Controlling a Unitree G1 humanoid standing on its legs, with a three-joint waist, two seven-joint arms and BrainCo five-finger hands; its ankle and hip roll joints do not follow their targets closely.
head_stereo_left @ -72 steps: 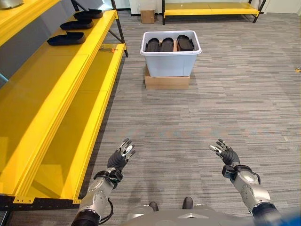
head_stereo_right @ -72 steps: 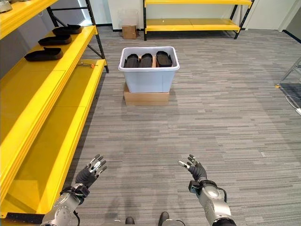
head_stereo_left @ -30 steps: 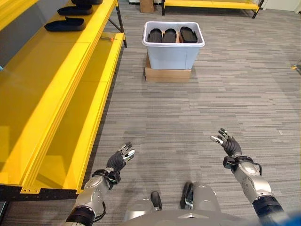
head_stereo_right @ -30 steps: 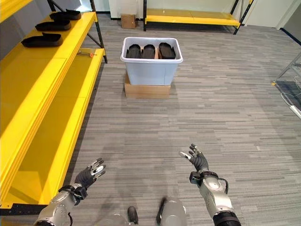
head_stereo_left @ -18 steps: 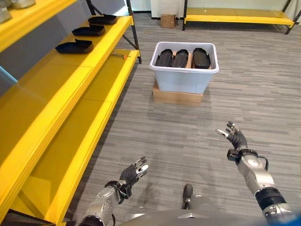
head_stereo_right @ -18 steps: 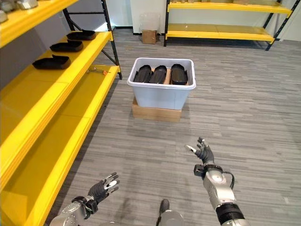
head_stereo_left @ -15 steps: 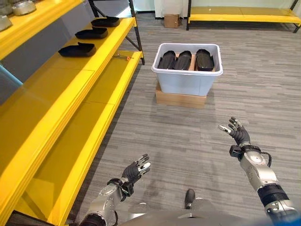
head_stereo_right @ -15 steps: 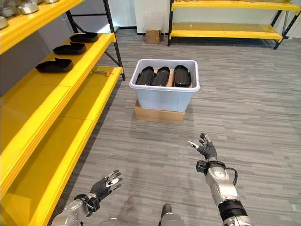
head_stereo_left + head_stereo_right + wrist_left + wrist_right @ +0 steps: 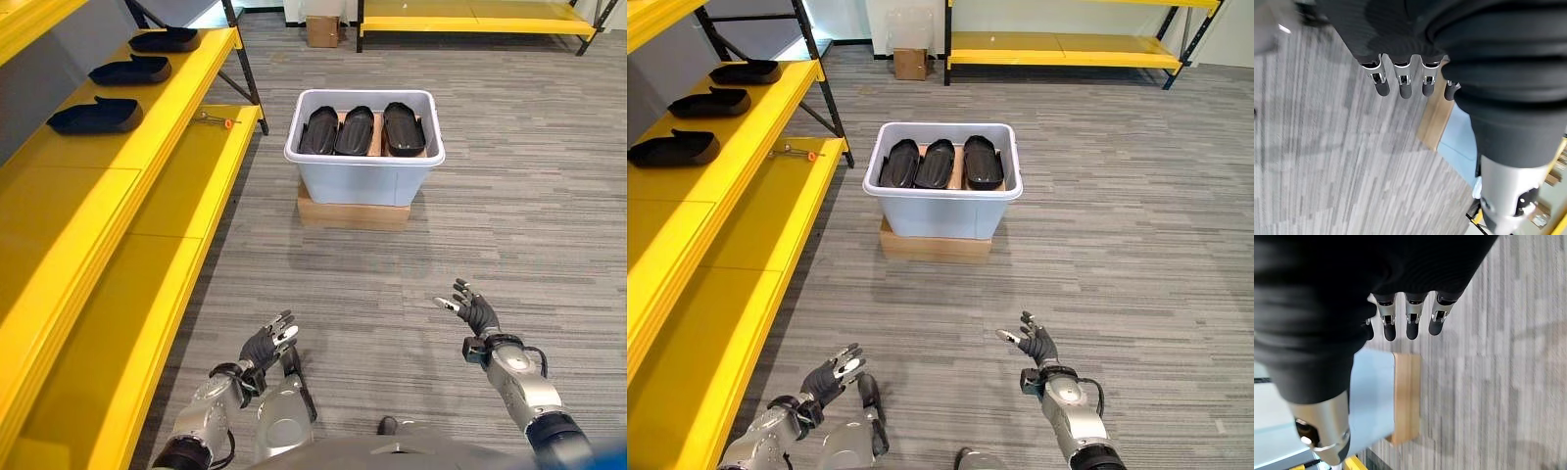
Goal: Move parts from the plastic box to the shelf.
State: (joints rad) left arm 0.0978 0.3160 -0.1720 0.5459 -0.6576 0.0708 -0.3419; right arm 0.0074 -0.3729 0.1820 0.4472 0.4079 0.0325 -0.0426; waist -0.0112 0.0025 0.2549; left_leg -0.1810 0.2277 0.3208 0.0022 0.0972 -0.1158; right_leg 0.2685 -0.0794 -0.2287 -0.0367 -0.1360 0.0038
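A pale blue plastic box point(image 9: 364, 174) stands on a flat wooden base point(image 9: 353, 212) on the grey floor ahead. Three black moulded parts point(image 9: 361, 130) lie side by side inside it. Three more black parts point(image 9: 96, 115) rest along the yellow shelf point(image 9: 118, 186) at the left. My left hand point(image 9: 265, 346) hovers low over the floor, open and empty. Further right, my right hand point(image 9: 473, 311) is also open with spread fingers, holding nothing. Both hands are well short of the box. The box point(image 9: 1374, 396) and its base point(image 9: 1406, 396) appear past my right hand's fingers point(image 9: 1409, 323).
A small tool with an orange tip point(image 9: 216, 120) lies on the lower yellow shelf board. A cardboard carton point(image 9: 320, 30) and another yellow rack point(image 9: 470, 22) stand at the far wall. Open grey carpet lies between me and the box.
The view has shifted as I stepped; the box now sits nearer and more central. Both hands stay open and empty, held low in front.
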